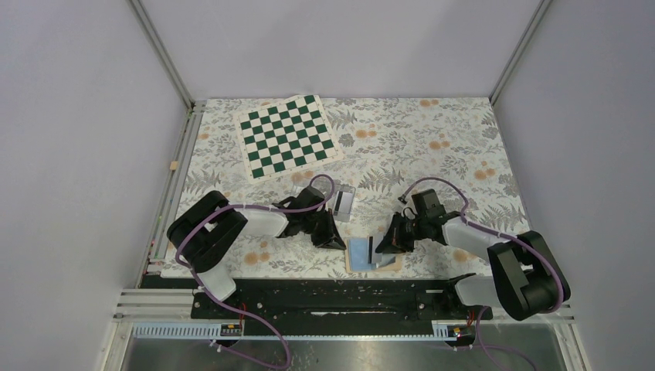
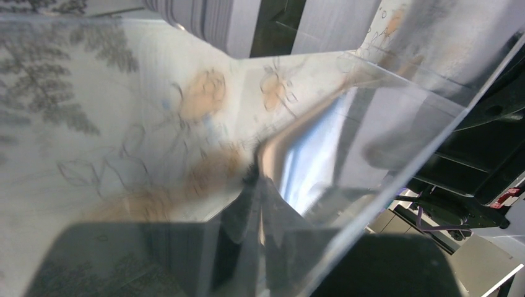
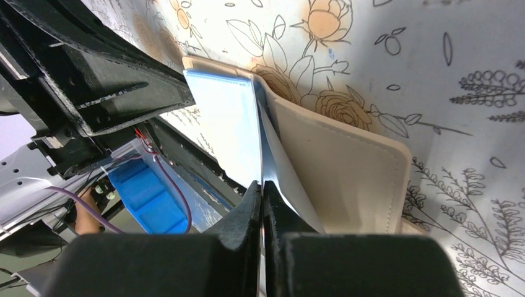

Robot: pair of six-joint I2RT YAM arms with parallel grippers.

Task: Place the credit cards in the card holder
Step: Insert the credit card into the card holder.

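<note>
**Right gripper (image 3: 262,185) pinches card (image 3: 285,185) at the fold of the wallet (image 3: 347,167)**

Plain grey walls (image 1: 77,154) enclose a table (image 1: 456,147) under a flowered cloth. A checkered mat (image 1: 287,135) lies at the far left, and a clear box (image 1: 344,202) sits just behind the left gripper (image 1: 330,236).

The wallet lies open near the table's near edge, blue lining up. The right gripper is over it and the left gripper is just beside its left edge, so the right arm is nearer.

The right jaws are pressed together on the card's long edge. The card is tilted on edge. Its short side runs out from the fingertips, and its long axis lies across them.

Judgement: the leading edge is at the pocket mouth, and the next move is a push along the short side.

The left jaws are closed tight. A glossy clear sheet fills that wrist view, too blurred to tell whether it is held.
</note>
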